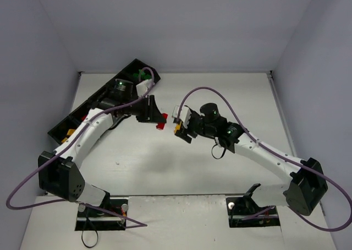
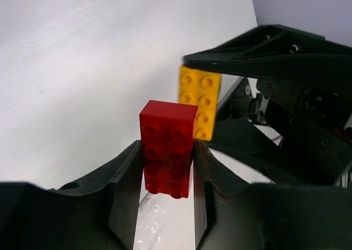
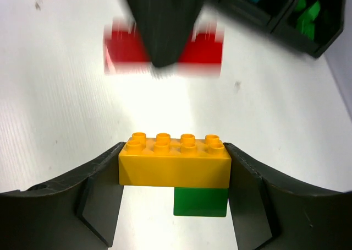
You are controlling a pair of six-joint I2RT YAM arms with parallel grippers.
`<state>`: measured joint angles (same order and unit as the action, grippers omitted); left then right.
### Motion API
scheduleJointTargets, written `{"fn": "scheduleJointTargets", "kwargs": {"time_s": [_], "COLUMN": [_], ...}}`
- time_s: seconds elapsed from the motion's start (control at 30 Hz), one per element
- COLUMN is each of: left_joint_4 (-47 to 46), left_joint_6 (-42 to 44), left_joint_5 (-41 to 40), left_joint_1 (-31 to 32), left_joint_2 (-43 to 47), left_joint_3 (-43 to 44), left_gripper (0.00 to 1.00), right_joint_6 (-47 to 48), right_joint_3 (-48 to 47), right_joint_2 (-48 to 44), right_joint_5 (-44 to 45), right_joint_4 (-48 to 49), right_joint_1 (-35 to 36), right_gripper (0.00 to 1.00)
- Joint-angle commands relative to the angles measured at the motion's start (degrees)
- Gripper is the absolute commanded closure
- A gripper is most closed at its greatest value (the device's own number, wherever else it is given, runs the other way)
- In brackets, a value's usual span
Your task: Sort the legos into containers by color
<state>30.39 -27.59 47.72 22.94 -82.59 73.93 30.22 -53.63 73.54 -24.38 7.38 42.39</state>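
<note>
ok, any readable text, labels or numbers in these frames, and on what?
None can be read in any view.
Red brick: the studs show no legible lettering.
Yellow brick: the studs show no legible lettering.
Black tray: no label or number visible.

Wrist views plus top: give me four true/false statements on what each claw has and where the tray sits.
1. The left claw is closed on a red brick. True.
2. The right claw holds a teal brick. False: it holds a yellow brick.
3. A green brick is stuck under the yellow brick. True.
4. The black tray lies on the right of the top view. False: it lies at the far left, running diagonally.
</note>
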Motion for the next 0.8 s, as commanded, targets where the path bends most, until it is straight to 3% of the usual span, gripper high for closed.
{"fn": "scheduleJointTargets", "kwargs": {"time_s": [0.0,0.07,0.1,0.17,0.2,0.3,0.53,0.73,0.77], "left_joint_4": [1.9,5.8,11.1,13.9,14.9,16.0,14.4,14.9,14.6], "left_joint_6": [4.2,5.9,8.1,8.6,8.6,8.4,4.4,1.8,1.7], "left_joint_5": [0.2,-1.0,-17.6,-22.4,-31.9,-45.7,-55.6,-57.6,-57.7], "left_joint_1": [-6.7,-9.4,-15.3,-16.2,-17.7,-20.1,-27.6,-29.7,-29.9], "left_joint_2": [3.5,3.9,4.4,3.8,3.4,0.8,-8.2,-16.3,-17.1], "left_joint_3": [3.4,4.0,5.9,6.5,7.5,9.0,12.5,15.7,15.9], "left_gripper": [1.00,1.00,1.00,1.00,1.00,1.00,1.00,0.86,0.80], "right_joint_6": [0.6,0.5,-0.1,-0.3,-0.8,-1.1,-1.1,-1.0,-1.1], "right_joint_3": [1.6,2.8,3.9,4.0,4.0,4.6,7.2,8.0,8.0], "right_joint_2": [-2.5,-2.7,-3.5,-3.7,-3.9,-4.5,-7.2,-8.1,-8.1], "right_joint_5": [1.2,1.3,2.2,2.3,2.2,2.4,3.5,4.0,3.9], "right_joint_4": [1.7,1.6,1.4,1.3,1.2,1.1,1.2,1.3,1.3], "right_joint_1": [-1.8,-2.6,-3.4,-3.4,-3.4,-3.3,-3.5,-3.6,-3.5], "right_gripper": [0.91,0.91,0.91,0.91,0.91,0.92,0.92,0.91,0.92]}}
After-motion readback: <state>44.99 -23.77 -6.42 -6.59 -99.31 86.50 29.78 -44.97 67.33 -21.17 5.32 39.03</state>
